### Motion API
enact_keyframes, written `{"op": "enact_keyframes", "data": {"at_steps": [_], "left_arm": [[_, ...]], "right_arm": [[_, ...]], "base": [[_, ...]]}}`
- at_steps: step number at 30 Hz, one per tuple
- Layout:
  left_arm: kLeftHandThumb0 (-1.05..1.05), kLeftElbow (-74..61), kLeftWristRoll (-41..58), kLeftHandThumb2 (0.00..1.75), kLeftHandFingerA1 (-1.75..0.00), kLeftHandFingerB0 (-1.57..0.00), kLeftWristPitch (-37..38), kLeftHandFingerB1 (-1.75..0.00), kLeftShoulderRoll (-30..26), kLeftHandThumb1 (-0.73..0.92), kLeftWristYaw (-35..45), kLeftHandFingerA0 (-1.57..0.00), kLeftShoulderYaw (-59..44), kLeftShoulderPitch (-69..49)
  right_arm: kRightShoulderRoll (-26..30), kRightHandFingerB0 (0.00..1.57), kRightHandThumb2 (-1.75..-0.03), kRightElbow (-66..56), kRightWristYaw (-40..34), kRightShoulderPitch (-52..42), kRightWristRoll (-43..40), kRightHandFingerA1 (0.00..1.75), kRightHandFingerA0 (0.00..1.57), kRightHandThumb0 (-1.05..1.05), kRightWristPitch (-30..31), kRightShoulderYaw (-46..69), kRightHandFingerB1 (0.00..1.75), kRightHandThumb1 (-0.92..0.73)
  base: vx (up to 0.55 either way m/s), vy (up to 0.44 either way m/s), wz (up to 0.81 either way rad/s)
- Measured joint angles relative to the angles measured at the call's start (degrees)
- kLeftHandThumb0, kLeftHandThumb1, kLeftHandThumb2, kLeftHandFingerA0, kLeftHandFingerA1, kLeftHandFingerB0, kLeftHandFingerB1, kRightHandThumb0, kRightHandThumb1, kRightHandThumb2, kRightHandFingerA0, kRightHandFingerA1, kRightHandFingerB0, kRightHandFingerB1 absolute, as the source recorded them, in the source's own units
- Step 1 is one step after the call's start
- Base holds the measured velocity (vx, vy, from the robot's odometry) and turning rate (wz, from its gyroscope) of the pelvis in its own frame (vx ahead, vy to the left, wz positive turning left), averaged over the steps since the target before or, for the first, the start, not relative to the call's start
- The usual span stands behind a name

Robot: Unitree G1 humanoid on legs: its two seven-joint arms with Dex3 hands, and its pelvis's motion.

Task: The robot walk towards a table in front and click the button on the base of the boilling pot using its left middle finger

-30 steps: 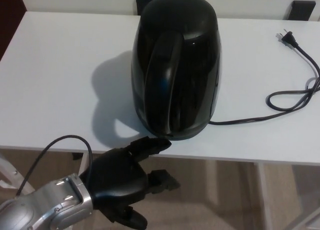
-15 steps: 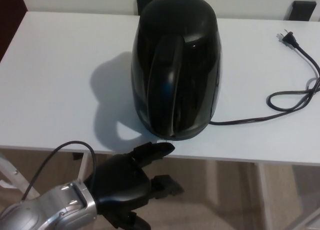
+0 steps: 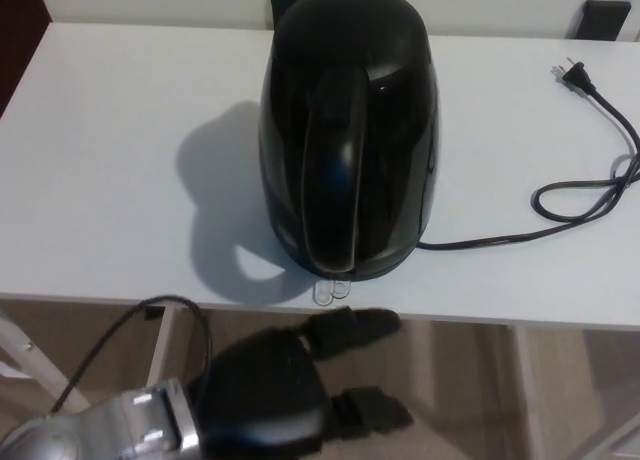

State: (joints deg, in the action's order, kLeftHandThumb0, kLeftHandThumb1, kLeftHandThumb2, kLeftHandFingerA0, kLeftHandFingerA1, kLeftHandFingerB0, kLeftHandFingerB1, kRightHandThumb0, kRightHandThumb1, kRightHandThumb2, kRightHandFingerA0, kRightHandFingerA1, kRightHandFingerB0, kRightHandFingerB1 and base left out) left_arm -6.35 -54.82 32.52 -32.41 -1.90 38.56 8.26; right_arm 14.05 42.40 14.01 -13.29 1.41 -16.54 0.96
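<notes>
A glossy black boiling pot (image 3: pixel 348 140) stands on the white table (image 3: pixel 110 160), its handle facing me. A small clear switch tab (image 3: pixel 330 289) sticks out from its base at the table's front edge. My left hand (image 3: pixel 300 390) hangs below and in front of the table edge, open, with nothing in it. One extended finger (image 3: pixel 352 325) reaches to the right just under the tab, a short way from it. A second finger (image 3: pixel 375 410) points right lower down. My right hand is out of sight.
The pot's black power cord (image 3: pixel 580 195) loops across the right side of the table, its plug (image 3: pixel 572 73) lying loose near the back right. Dark chair backs (image 3: pixel 606 18) show behind the table. A thin cable (image 3: pixel 150 315) arcs from my left wrist.
My left hand has shifted right, away from the pot's base. The switch tab, covered by the finger before, now shows. The view has barely shifted.
</notes>
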Motion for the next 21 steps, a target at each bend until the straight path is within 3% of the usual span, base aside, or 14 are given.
{"op": "enact_keyframes", "data": {"at_steps": [1, 2, 3, 10, 14, 15, 16, 21], "left_arm": [[-0.88, -0.9, 0.0, 0.64, -0.36, -0.3, 0.5, -0.34, -0.3, 0.77, 0.0, -0.34, 0.0, -1.0], [-0.88, -1.8, 0.0, 0.65, -0.34, -0.3, 0.7, -0.33, -0.7, 0.79, 0.1, -0.36, 0.0, -2.0], [-0.88, -3.0, 0.1, 0.65, -0.33, -0.29, 1.1, -0.33, -1.5, 0.8, 0.3, -0.35, 0.0, -3.7], [-0.81, -3.8, 0.2, 0.64, -0.32, -0.27, 2.6, -0.29, -7.1, 0.75, 0.5, -0.33, -0.1, -16.9], [-0.75, 4.7, 2.1, 0.65, -0.34, -0.27, 2.4, -0.3, -8.0, 0.77, 0.5, -0.33, -2.2, -22.0], [-0.73, 7.0, 2.6, 0.63, -0.33, -0.25, 2.4, -0.29, -7.8, 0.75, 0.6, -0.32, -2.7, -22.5], [-0.73, 9.2, 3.3, 0.88, -0.45, -0.17, 2.3, -0.4, -7.5, 0.58, 0.6, -0.25, -3.4, -22.9], [-0.44, 17.1, 7.6, 0.67, -0.47, -0.23, 1.1, -0.4, -4.3, 0.46, 1.8, -0.29, -7.4, -24.7]], "right_arm": [[0.0, 0.4, -0.58, 0.0, 0.1, -0.1, -0.1, 0.47, 0.68, -0.39, 0.0, 0.1, 0.36, -0.63], [0.0, 0.37, -0.77, 0.0, 0.2, -0.3, -0.1, 0.58, 0.69, -0.42, 0.0, 0.1, 0.46, -0.55], [0.0, 0.42, -0.6, 0.0, 0.4, -0.4, 0.0, 0.48, 0.76, -0.3, 0.0, 0.1, 0.37, -0.66], [0.1, 0.41, -0.6, 0.4, 0.3, -0.5, 0.6, 0.47, 0.74, -0.31, -0.1, -0.3, 0.37, -0.67], [0.1, 0.41, -0.59, 0.6, 0.5, -0.6, 0.6, 0.47, 0.73, -0.32, -0.1, -0.2, 0.36, -0.67], [0.1, 0.41, -0.59, 0.8, 0.5, -0.6, 0.6, 0.47, 0.74, -0.32, -0.1, -0.3, 0.36, -0.66], [0.1, 0.42, -0.59, 0.9, 0.5, -0.6, 0.6, 0.47, 0.74, -0.32, -0.1, -0.3, 0.36, -0.65], [0.1, 0.41, -0.59, 1.5, 0.5, -0.7, 0.6, 0.47, 0.7, -0.33, -0.1, -0.3, 0.36, -0.65]], "base": [[0.0, 0.0, 0.0], [0.0, 0.0, 0.0], [0.0, 0.0, 0.0], [0.0, 0.0, 0.0], [0.0, 0.0, 0.0], [0.0, 0.0, 0.0], [0.0, 0.0, 0.0], [0.0, 0.0, 0.0]]}}
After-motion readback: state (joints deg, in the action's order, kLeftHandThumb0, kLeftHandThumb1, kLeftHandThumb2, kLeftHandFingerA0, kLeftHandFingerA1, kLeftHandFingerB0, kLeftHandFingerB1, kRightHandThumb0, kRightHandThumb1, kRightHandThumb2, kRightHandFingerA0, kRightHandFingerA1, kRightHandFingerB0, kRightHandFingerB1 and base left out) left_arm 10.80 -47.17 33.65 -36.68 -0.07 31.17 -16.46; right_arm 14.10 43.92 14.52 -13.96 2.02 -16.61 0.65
